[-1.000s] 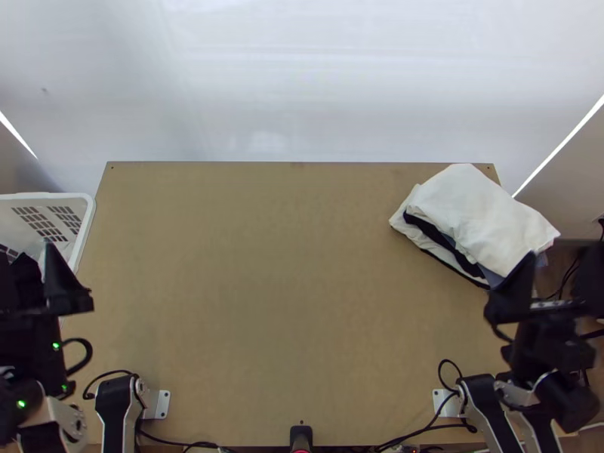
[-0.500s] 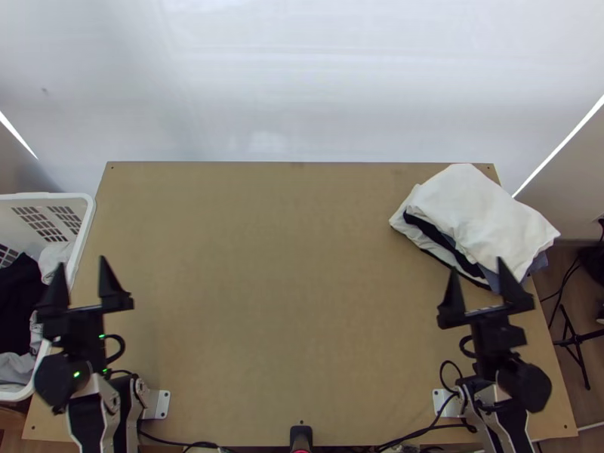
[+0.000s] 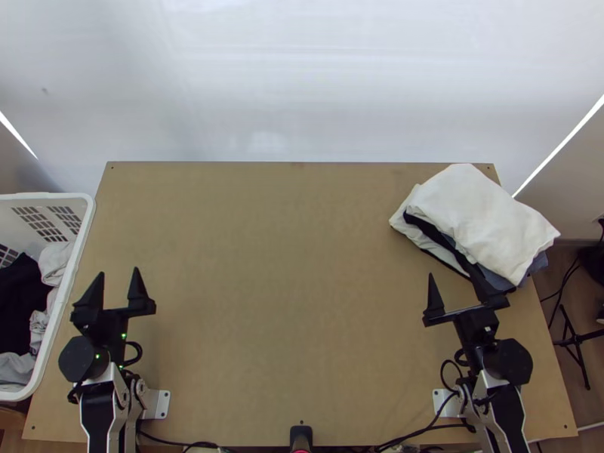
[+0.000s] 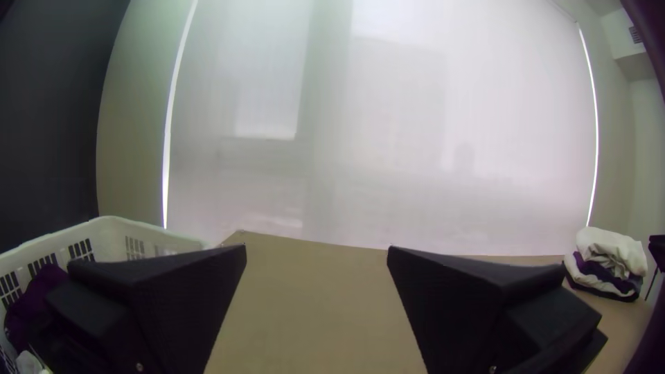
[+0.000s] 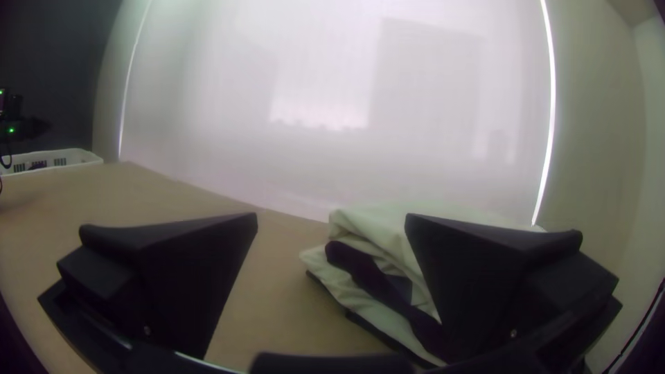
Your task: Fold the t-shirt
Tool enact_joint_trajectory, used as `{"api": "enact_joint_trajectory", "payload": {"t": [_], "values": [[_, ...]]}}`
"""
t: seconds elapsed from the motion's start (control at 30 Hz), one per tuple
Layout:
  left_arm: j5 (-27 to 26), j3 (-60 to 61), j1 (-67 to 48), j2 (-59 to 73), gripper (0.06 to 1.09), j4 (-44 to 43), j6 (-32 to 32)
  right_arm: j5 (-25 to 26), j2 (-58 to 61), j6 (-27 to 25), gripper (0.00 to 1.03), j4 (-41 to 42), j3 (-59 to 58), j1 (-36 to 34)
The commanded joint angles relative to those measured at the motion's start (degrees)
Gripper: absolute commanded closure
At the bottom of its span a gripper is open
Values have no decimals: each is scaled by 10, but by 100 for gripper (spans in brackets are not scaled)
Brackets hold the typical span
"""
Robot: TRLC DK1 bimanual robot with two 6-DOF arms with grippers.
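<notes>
The counter [image 3: 287, 287] is plain tan. The basket [image 3: 89, 219] is white, patterned with grids of slots; its cloths are black [image 3: 19, 302] and pale grey [image 3: 15, 368]. The stack has an off-white top cloth [image 3: 479, 215], black and cream layers beneath, and a blue-grey one. The left tool [image 3: 118, 272] and right tool [image 3: 451, 270] are black. The blind [image 3: 302, 75] is plain whitish.

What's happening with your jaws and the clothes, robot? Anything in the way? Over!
Left gripper, right gripper: jaws open, empty. Folded clothes stacked on table, far right; can't tell if t-shirt's there. Possible snag: white laundry basket at left edge.
</notes>
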State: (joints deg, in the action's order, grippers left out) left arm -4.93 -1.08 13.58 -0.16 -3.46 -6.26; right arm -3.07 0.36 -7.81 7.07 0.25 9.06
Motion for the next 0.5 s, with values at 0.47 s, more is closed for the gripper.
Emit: {"api": "enact_joint_trajectory", "payload": {"t": [0.47], "values": [[15,9,-4,2,10,35,-2,3,-4,-4,4,-69,2,-7]]}}
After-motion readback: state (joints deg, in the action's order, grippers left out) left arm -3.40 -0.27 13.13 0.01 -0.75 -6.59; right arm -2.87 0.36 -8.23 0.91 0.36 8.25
